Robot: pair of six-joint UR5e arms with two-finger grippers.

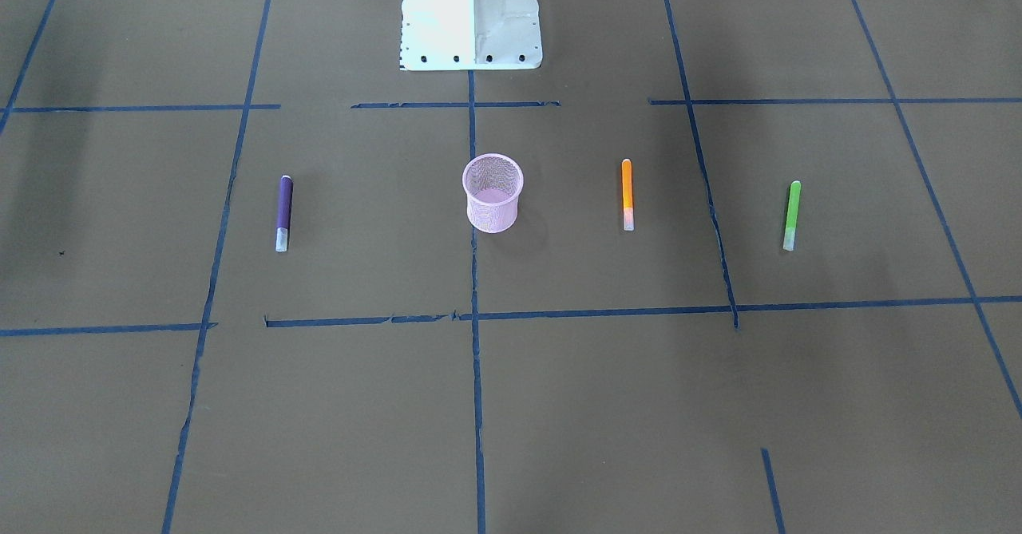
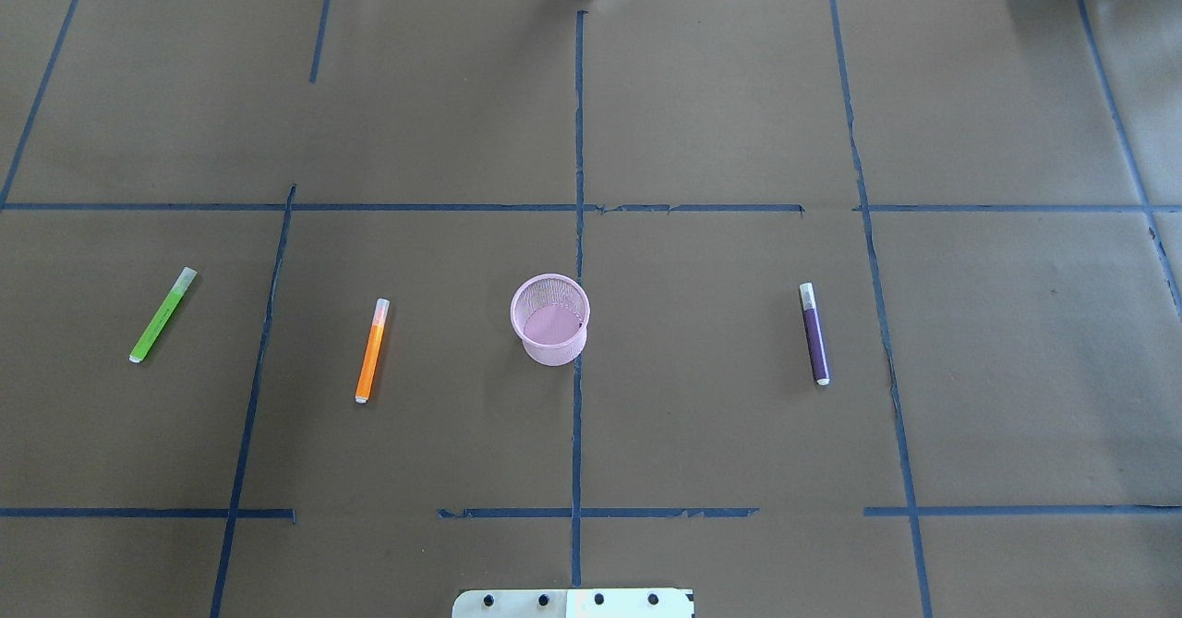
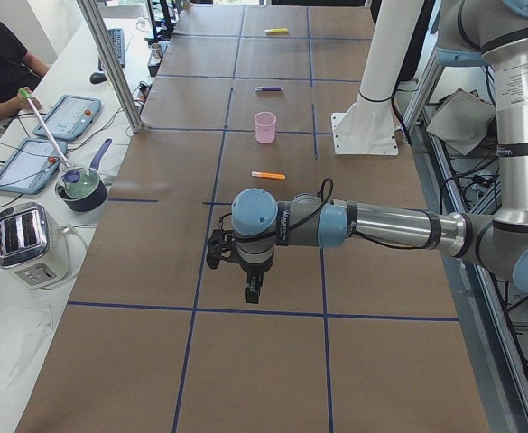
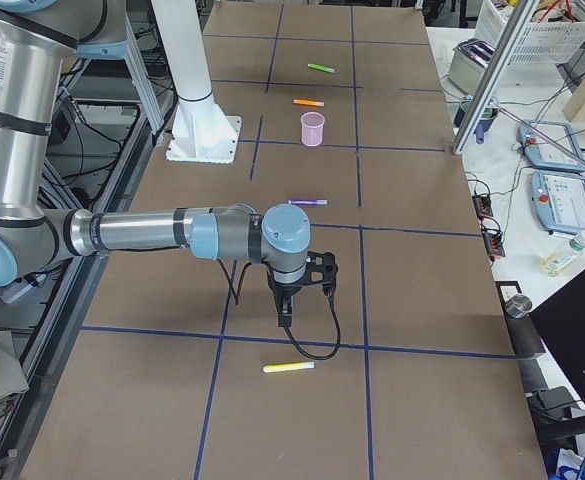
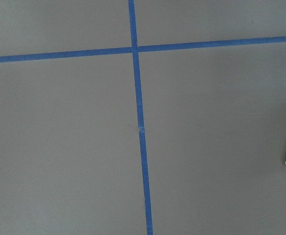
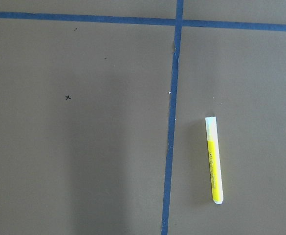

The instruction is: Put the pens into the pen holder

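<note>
Desk [image 2: 739, 91]: one pen holder [image 2: 550, 332], four pens (purple pen [image 2: 814, 334], orange pen [image 2: 372, 351], green pen [image 2: 162, 315], yellow pen [image 6: 214, 160]); left hand [image 3: 253, 294], right hand [image 4: 283, 317] empty.

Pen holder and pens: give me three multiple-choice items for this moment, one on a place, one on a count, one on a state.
1. In the overhead view, which pen lies to the right of the pen holder?
A. orange
B. purple
C. green

2. How many pens show in the exterior right view?
A. two
B. three
C. four

3. The pen holder is:
A. upright and empty
B. tipped on its side
C. upright with a pen inside

Key:
1 B: the purple pen lies alone on that side.
2 C: the green pen, orange pen, purple pen and yellow pen all show.
3 A: its mouth faces up and its bare bottom shows through it.
</note>
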